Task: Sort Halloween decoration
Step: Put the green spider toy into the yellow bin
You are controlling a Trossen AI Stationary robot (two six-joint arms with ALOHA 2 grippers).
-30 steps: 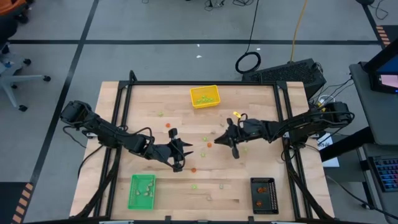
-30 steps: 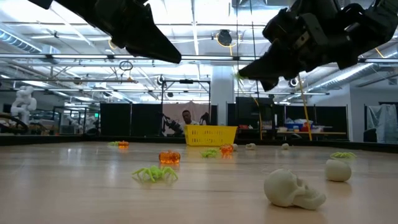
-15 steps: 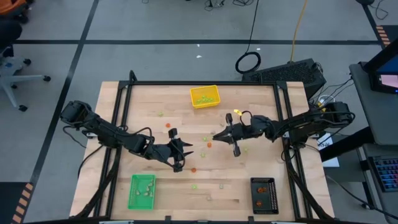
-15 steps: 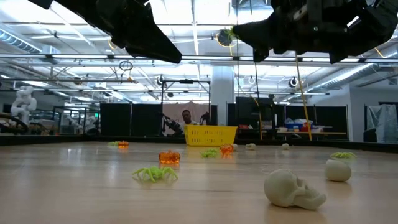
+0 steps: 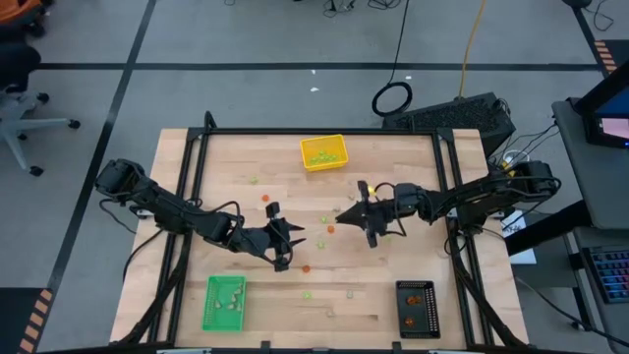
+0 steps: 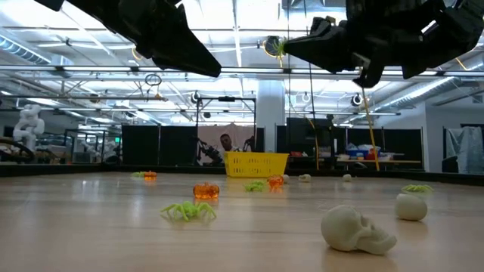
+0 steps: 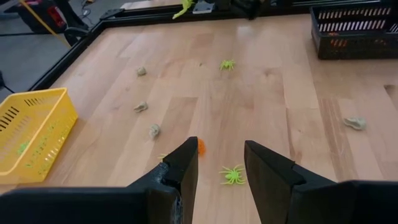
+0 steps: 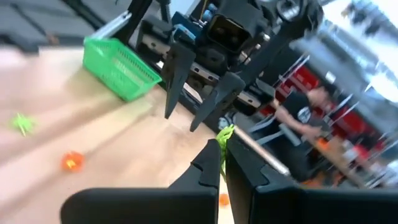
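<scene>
Right claw (image 5: pixel 346 211): raised over mid-worktop (image 5: pixel 413 256), pinching a light green spider (image 8: pixel 224 135) between pressed-together fingertips. The yellow tray (image 5: pixel 323 152), already holding green pieces, lies beyond it toward the far edge; this arm is the nearer one. Left claw (image 5: pixel 287 247): spread, empty, hovering well short of the yellow tray, above an orange piece (image 7: pixel 200 146) and another green spider (image 7: pixel 232 175). Remaining decorations scattered across the worktop. No legible writing.

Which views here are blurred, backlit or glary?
Right wrist view: motion-smeared, background streaked, though the right claw shut on a green spider reads. Low view: arms silhouetted against bright ceiling lights; the skull is sharp. Left wrist view: crisp, open left claw. High view: evenly lit.
</scene>
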